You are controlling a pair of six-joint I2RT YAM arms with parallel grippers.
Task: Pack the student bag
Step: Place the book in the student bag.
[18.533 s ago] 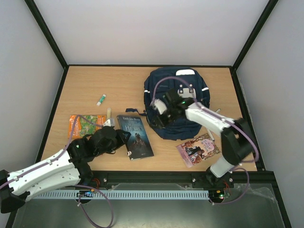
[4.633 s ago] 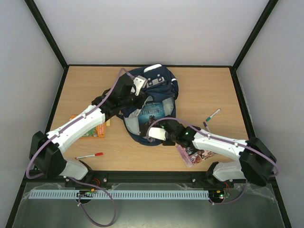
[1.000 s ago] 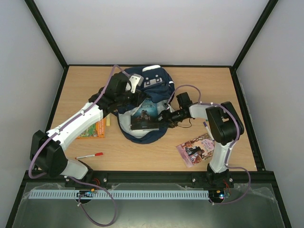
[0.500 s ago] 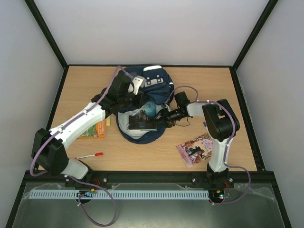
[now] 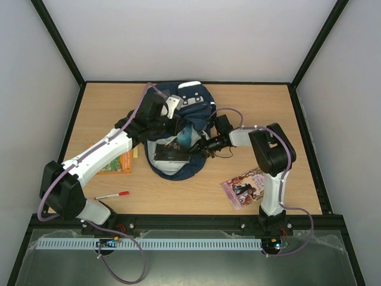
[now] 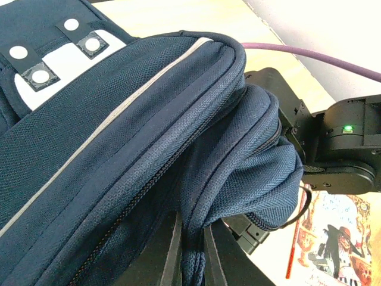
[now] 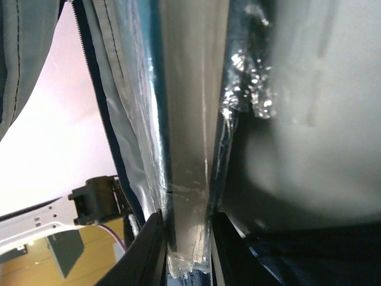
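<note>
Starting from the near edge of the table (image 5: 286, 119) in the overhead view, a red pen (image 5: 113, 195) is seen at about 7 o'clock and a pink comic book (image 5: 247, 187) at about 5 o'clock, well apart from each other. An orange booklet (image 5: 117, 162) is found at 9 o'clock, partly covered by the left arm. Beyond these, the student bag (image 5: 199, 104) is laid just past the middle of the table towards 12 o'clock, its mouth gaping towards 6 o'clock and its white patch turned to the far edge. The right gripper (image 5: 193, 149) is reached into that mouth from 3 o'clock; in its wrist view its fingers (image 7: 150, 250) are seen closed on the edge of a dark book (image 5: 172, 149) wrapped in shiny film, with the book lying partly inside the bag. The left gripper (image 5: 171, 123) is placed at the bag's 9 o'clock side, and in its wrist view its fingers (image 6: 172, 253) are pinched tight on a fold of the navy fabric by the zip, so that the opening is held raised.
</note>
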